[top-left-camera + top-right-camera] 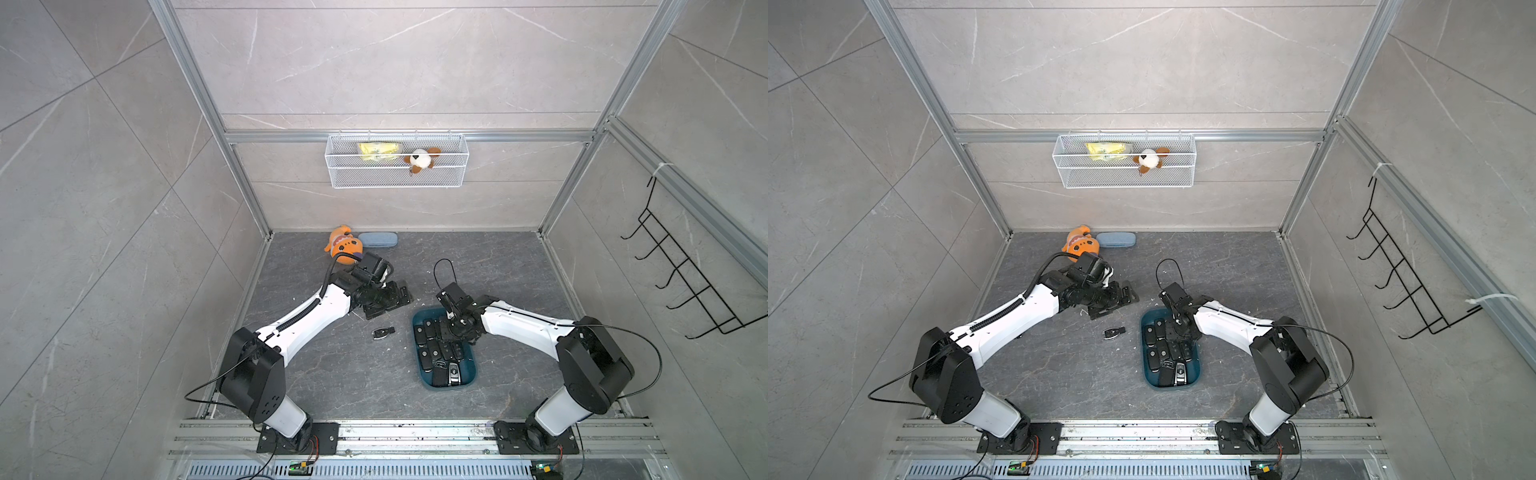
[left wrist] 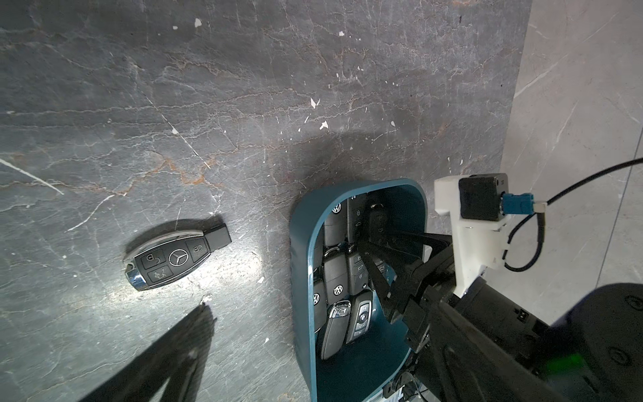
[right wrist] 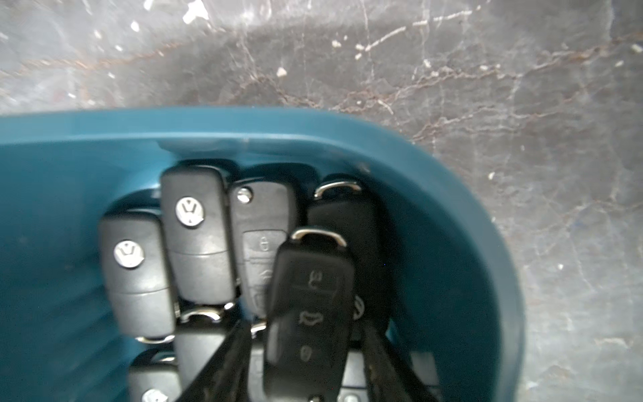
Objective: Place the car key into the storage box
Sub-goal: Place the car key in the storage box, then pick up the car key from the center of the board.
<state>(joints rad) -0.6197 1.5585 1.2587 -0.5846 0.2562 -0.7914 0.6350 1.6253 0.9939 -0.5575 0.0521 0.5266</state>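
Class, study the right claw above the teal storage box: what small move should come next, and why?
Probably lift the right claw straight up out of the storage box. Its jaws seem spread wider than the car key between them, which already sits over the other keys inside the walls, so release looks done.

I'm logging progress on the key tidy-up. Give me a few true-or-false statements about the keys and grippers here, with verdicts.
A Mercedes key lies on the tabletop outside the storage box. True.
The right gripper reaches into the storage box. True.
The left gripper is shut on a key. False: it is open and empty, above the tabletop.
The storage box holds a single key. False: many key fobs lie in it.
The wire-mesh basket stands on the tabletop. False: it hangs on the back wall.
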